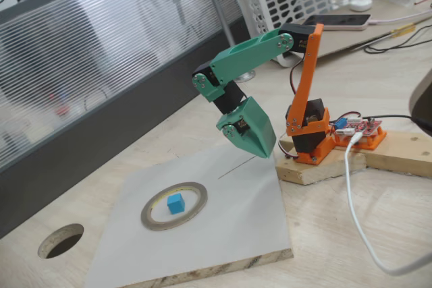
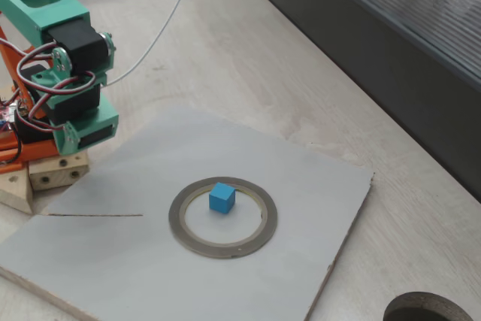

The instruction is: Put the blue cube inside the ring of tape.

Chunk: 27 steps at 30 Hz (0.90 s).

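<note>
The blue cube (image 1: 175, 202) (image 2: 222, 197) rests on the board inside the ring of tape (image 1: 152, 219) (image 2: 180, 223), near the far side of its opening in a fixed view and free of the band. My green gripper (image 1: 265, 151) (image 2: 89, 134) hangs in the air well away from the ring, toward the arm's orange base. Its jaws look pressed together into one wedge, and nothing is held between them.
The ring lies on a grey board (image 1: 236, 220) (image 2: 316, 178) on the wooden table. A dark round hole (image 1: 61, 241) (image 2: 428, 310) opens in the tabletop beside the board. The arm stands on a wooden block (image 1: 317, 166); a white cable (image 1: 354, 214) trails nearby.
</note>
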Tool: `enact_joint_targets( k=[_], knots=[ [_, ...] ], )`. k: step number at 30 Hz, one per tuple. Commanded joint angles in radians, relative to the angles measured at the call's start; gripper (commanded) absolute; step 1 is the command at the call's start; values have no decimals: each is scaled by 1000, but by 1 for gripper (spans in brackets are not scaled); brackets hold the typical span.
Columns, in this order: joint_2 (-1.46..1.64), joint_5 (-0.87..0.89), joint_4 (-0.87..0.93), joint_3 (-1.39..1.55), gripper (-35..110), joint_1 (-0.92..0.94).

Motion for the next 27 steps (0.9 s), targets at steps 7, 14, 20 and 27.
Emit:
enact_joint_targets(
  k=[7,14,20,27],
  knots=[
    [43,8,15,11,1,2],
    [158,8,6,141,1,3],
    [293,8,5,166,1,2],
    [284,8,8,166,1,2]
  ],
)
